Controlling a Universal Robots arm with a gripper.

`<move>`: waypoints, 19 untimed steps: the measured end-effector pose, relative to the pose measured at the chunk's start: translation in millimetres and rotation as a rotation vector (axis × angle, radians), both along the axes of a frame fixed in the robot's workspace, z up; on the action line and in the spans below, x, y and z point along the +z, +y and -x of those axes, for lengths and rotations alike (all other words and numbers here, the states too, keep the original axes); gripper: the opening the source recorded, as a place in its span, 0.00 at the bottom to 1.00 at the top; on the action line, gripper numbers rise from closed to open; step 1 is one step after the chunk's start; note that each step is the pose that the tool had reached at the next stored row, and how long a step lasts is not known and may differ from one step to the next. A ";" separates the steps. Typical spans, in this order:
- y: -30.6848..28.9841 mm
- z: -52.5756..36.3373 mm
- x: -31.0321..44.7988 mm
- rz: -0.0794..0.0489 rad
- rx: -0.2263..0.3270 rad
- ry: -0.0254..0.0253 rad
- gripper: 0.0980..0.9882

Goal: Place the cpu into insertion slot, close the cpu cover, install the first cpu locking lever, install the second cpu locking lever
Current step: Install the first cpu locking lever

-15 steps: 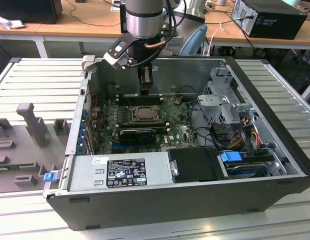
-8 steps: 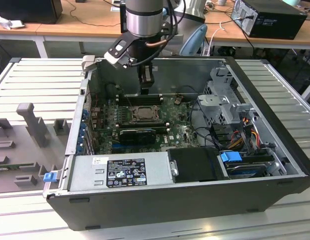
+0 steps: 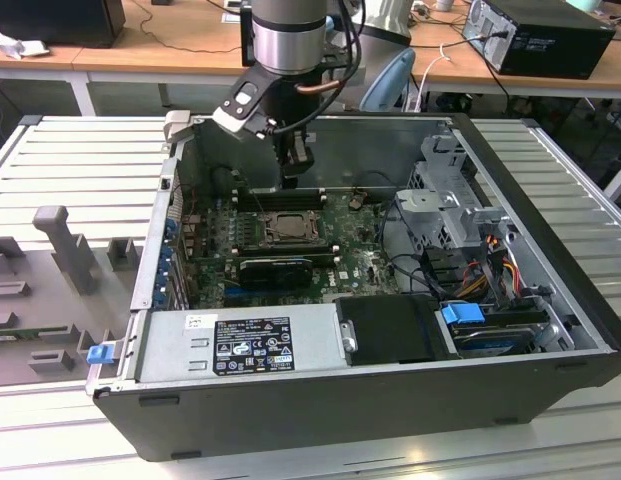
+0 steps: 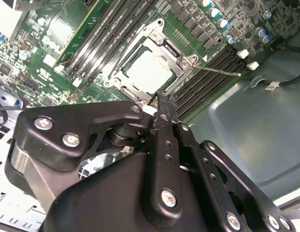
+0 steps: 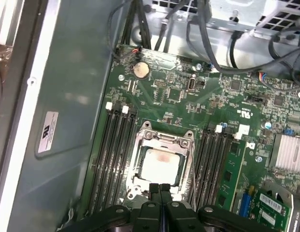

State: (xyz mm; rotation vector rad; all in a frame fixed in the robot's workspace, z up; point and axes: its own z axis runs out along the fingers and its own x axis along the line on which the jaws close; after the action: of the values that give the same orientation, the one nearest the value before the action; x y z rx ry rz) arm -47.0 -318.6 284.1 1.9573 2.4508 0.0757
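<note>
The cpu (image 5: 159,166) lay framed by the cpu cover (image 5: 165,140) on the motherboard (image 5: 174,92), memory slots (image 5: 111,159) flanking both sides, the gripper (image 5: 160,187) near the cover's edge.

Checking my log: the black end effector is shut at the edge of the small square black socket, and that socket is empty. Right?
No. The small square black socket is not empty: the flat silver-grey square chip sits in it, within the thin metal cover frame, as the first wrist view shows. The black end effector is shut at its edge.

Bright even room light, soft shadow inside case (image 3: 390,150), pale glare on cpu (image 5: 161,166)
</note>
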 end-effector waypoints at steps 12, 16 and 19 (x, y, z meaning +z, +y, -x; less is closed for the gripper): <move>0.0 0.0 0.0 0.000 0.110 0.0001 0.01; 0.0 0.0 0.0 0.000 0.141 0.0000 0.01; 0.0 0.0 0.0 0.000 0.161 0.0000 0.01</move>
State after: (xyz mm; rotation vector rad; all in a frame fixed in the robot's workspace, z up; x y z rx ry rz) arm -47.0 -318.6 284.1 1.7567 2.6030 0.0762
